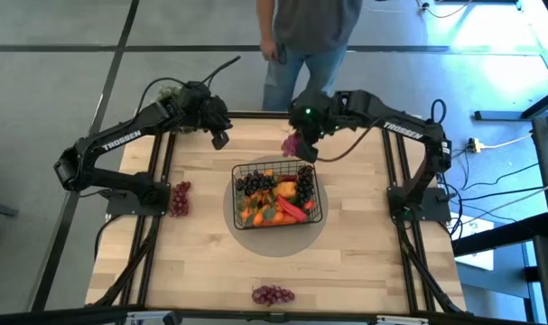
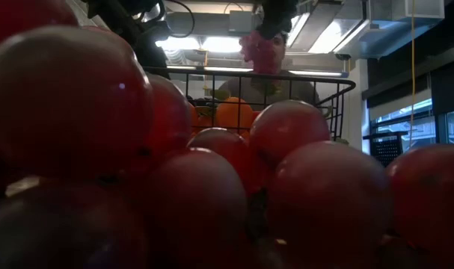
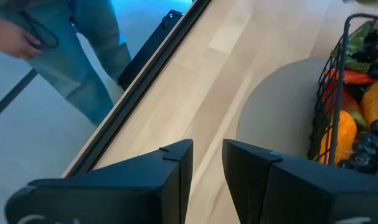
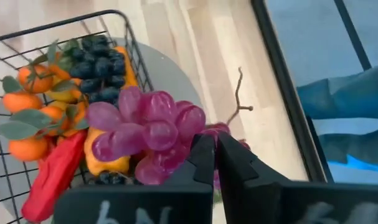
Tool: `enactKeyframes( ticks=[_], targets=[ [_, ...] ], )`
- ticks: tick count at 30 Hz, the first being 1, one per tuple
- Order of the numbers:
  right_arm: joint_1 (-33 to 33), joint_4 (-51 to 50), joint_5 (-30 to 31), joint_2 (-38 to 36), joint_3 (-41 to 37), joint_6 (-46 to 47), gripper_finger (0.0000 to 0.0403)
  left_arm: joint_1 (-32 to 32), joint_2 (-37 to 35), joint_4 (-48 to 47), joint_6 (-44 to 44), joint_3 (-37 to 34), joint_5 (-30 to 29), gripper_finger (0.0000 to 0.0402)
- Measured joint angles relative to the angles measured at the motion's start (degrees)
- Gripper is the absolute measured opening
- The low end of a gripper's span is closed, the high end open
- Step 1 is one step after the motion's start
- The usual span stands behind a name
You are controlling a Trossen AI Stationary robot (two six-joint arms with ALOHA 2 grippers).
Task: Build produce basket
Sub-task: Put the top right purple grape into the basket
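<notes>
So the right gripper (image 4: 215,155) was up over the far edge of the basket (image 1: 315,185), fingers pinched tight on a pink-purple grape bunch (image 4: 145,134) that dangled just off the rim, its little brown stem poking out to the side. In the overhead shot that bunch sat right at the basket's far rim, above the table rather than on it. The basket itself was parked on a round grey mat (image 1: 242,236) in the middle of the wooden table (image 1: 201,262), already pretty loaded: dark grapes (image 1: 252,183), oranges (image 4: 28,148), a red pepper (image 4: 51,177), some yellow bits and leafy greens. The left gripper (image 3: 207,165) hung over the far left part of the table, fingers a small gap apart with nothing between them, basket wall off to its side. Two more red grape bunches were lying loose, one (image 1: 180,198) by the left arm's base and another (image 1: 273,294) at the near edge, which pretty much filled the whole low camera. A person in jeans (image 1: 296,54) stood just behind the table.
</notes>
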Motion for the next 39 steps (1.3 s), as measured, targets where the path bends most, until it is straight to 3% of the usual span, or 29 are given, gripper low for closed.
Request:
enactKeyframes(
  ticks=[6,12,39],
  targets=[
    [3.58,0.08,5.09,3.13,-0.02,-0.43,0.0000,-0.02,0.00,-0.81,2.70,0.00,0.00,0.0074],
    [5.40,1.02,4.78,6.41,-0.04,0.20,0.0000,0.00,0.00,-0.81,3.05,0.01,0.02,0.0074],
    [9.14,0.28,-3.10,14.79,-0.09,5.61,0.0000,-0.02,0.00,-1.03,8.87,0.02,0.04,0.0074]
  ],
)
